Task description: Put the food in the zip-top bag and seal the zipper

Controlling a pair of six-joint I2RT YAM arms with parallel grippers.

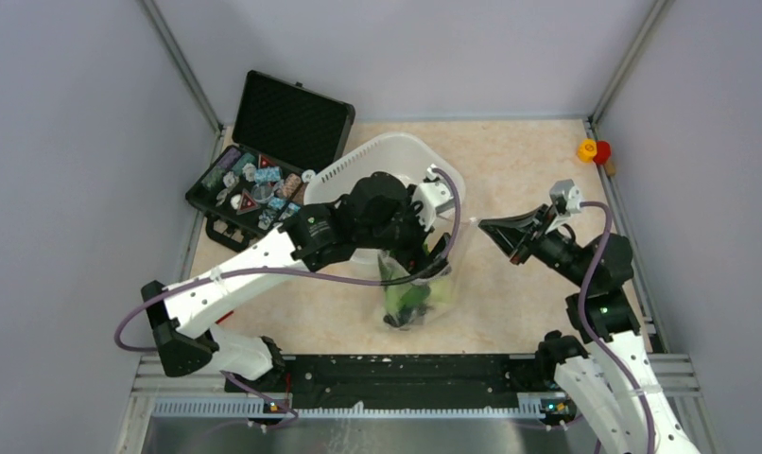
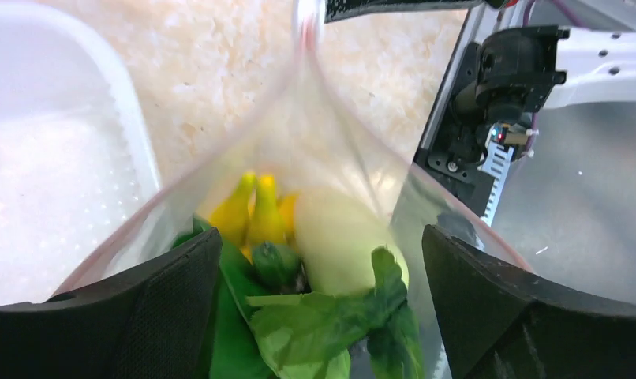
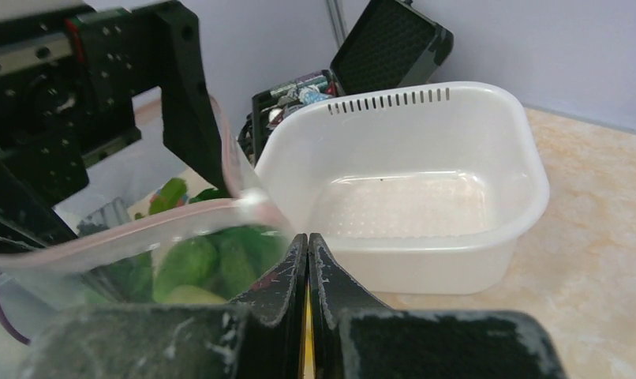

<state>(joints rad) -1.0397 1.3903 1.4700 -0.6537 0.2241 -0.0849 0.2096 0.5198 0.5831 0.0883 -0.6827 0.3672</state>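
Left wrist — left jaws are gaping just above the bagged food [image 2: 299, 316]; right jaws are pinching the zipper [image 3: 141, 227].

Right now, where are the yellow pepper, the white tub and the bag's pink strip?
Pepper [image 2: 256, 209]: left wrist view, on its yellow body.
Tub [image 3: 473, 268]: right wrist view, on its front wall.
Strip [image 3: 125, 234]: right wrist view, midway along it.
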